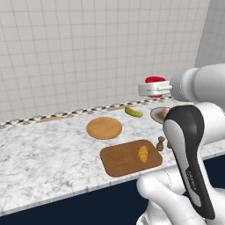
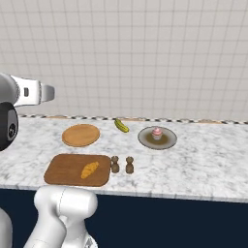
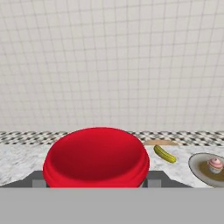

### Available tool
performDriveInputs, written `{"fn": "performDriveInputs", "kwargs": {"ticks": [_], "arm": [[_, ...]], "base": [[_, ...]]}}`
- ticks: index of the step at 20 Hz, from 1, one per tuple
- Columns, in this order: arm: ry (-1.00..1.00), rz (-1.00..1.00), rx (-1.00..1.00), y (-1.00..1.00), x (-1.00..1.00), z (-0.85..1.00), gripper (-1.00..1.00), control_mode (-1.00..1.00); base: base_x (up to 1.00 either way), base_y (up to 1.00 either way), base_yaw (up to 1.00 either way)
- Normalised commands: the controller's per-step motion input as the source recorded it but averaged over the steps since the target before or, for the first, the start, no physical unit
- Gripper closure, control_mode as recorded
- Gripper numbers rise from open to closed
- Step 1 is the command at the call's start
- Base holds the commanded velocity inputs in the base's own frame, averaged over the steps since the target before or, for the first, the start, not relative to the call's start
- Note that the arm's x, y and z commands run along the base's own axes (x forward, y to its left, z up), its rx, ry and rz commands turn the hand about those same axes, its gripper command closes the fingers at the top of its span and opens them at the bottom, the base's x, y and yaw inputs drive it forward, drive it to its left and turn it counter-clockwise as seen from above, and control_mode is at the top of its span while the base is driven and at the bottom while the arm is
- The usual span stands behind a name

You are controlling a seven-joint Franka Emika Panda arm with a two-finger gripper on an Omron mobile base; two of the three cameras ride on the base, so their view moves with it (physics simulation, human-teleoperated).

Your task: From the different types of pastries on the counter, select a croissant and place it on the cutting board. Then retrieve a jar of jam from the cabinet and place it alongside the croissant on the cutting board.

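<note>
The jar of jam (image 1: 154, 81) hangs high above the counter (image 1: 44, 149) with my gripper (image 1: 154, 90) shut on it. In the hand view its red lid (image 3: 96, 157) bulges between the two fingertips (image 3: 38, 181); its pale body is hidden. The golden croissant (image 1: 143, 154) lies on the right part of the reddish-brown cutting board (image 1: 118, 161), which sits near the counter's front edge, below and in front of the gripper. From the right side the croissant (image 2: 89, 169) and board (image 2: 63, 170) show too. The pink-topped cupcake (image 2: 157, 132) stands on a dark plate (image 2: 167, 141). The cabinet is in view.
A round light wooden plate (image 1: 104, 128) lies behind the board. A green-yellow pickle (image 1: 133, 112) rests near the tiled wall. Two small brown shakers (image 2: 115, 164) stand just right of the board. The dark navy counter base runs below the front edge.
</note>
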Motion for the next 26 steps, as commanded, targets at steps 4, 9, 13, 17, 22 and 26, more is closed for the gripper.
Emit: {"fn": "performDriveInputs", "kwargs": {"ticks": [4,9,13,17,22,26], "arm": [[0.0,0.0,0.0,0.0,0.0,0.0,1.0,1.0],[0.01,-0.02,0.01,0.0,0.0,-0.2,1.0,-1.0],[0.01,-0.45,0.01,0.65,0.0,-0.9,1.0,-1.0],[0.0,-0.69,0.05,0.81,-0.1,-1.0,1.0,-1.0],[0.0,-0.58,0.13,0.33,0.14,-1.0,1.0,-1.0],[0.0,-0.3,0.15,-0.38,0.49,-0.93,1.0,-1.0]], "base": [[0.0,0.0,0.0],[0.0,0.0,0.0],[0.0,0.0,0.0],[0.0,0.0,0.0],[0.0,0.0,0.0],[0.0,0.0,0.0]]}}
